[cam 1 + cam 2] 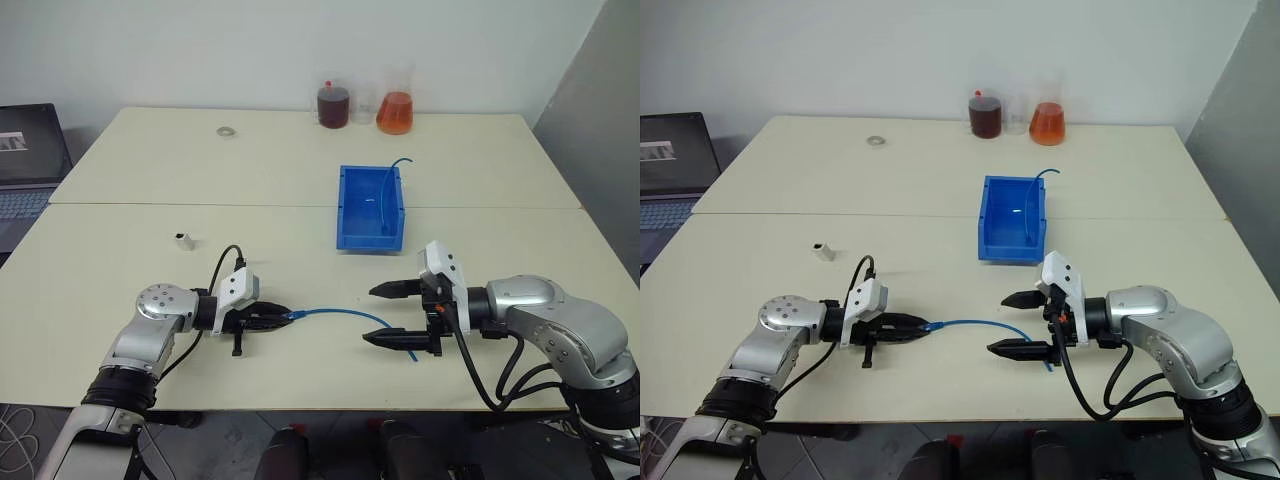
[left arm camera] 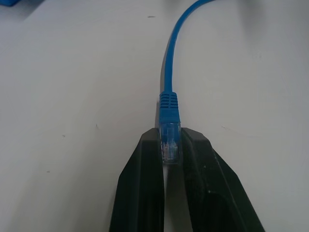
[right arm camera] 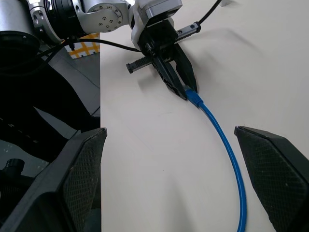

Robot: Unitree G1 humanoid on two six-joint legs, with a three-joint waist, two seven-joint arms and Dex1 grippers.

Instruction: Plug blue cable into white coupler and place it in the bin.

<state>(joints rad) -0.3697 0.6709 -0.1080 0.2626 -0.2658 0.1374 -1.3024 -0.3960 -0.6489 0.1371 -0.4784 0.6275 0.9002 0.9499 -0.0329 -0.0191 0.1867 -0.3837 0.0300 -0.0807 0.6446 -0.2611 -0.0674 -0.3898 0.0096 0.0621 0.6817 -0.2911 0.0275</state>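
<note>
Plug pinched, coupler waiting.

Left gripper (image 1: 283, 314) clamped on the clear plug of the blue cable (image 1: 340, 312), low on the table (image 1: 300, 180) nearer the front edge than the bin (image 1: 371, 207); right gripper (image 1: 392, 315) beside it, jaws spread wide, empty. Far end of cable on the table under the right gripper. White coupler (image 1: 183, 240) lying well left of the bin. Best done by keeping the plug square, then fetching the coupler socket-first. Two cables, one coupler, one bin, two flasks (image 1: 395, 112).

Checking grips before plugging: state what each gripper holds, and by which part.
Left gripper holds the blue cable by its clear plug. Right gripper is open, holding nothing.
</note>
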